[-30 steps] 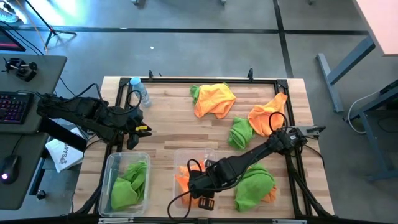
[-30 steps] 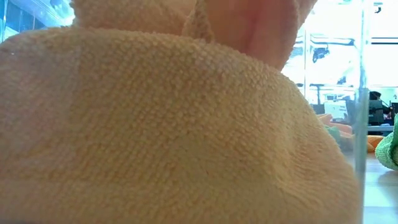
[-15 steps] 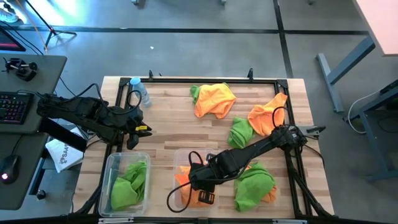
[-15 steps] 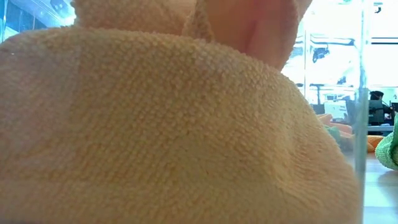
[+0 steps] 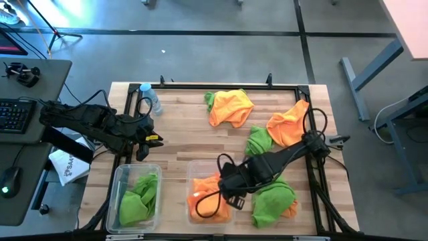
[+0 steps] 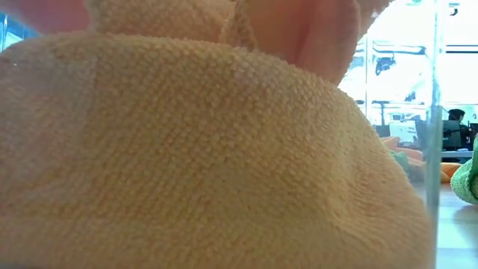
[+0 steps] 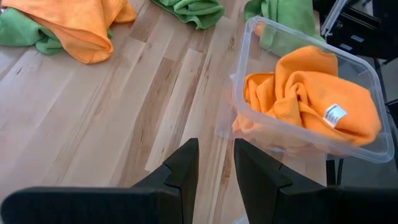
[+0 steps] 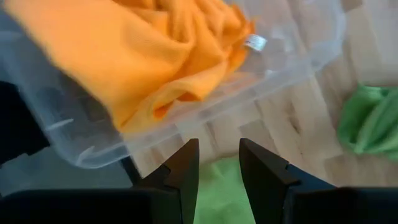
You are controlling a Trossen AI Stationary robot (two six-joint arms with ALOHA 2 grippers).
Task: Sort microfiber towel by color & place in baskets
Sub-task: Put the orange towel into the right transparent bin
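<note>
Grey concrete floor surrounds a wooden table (image 5: 180,134) framed by black rails, with a desk and keyboard off to its left. On the near edge sit the two clear baskets: the left basket (image 5: 118,194) holds green cloth (image 5: 139,196), the right basket (image 5: 195,169) holds an orange towel (image 5: 204,194) bunched against its wall, which fills most of the low view. Loose towels lie farther out: an orange-over-green heap (image 5: 229,106) at the far middle, an orange one (image 5: 287,125) to the right, a small green one (image 5: 259,142) beside it, and a green-and-orange pile (image 5: 274,199) near the right corner. The right gripper (image 8: 217,163) hangs over the right basket's rim, fingers a narrow gap apart and holding nothing. The left gripper (image 7: 214,163) waits over bare wood left of centre, likewise slightly parted and empty. A small water bottle (image 5: 151,98) stands at the far left. These cloths look light, limp and grippy; pinching a raised fold at a heap's top should lift one cleanly, though stacked colours may drag along together.
</note>
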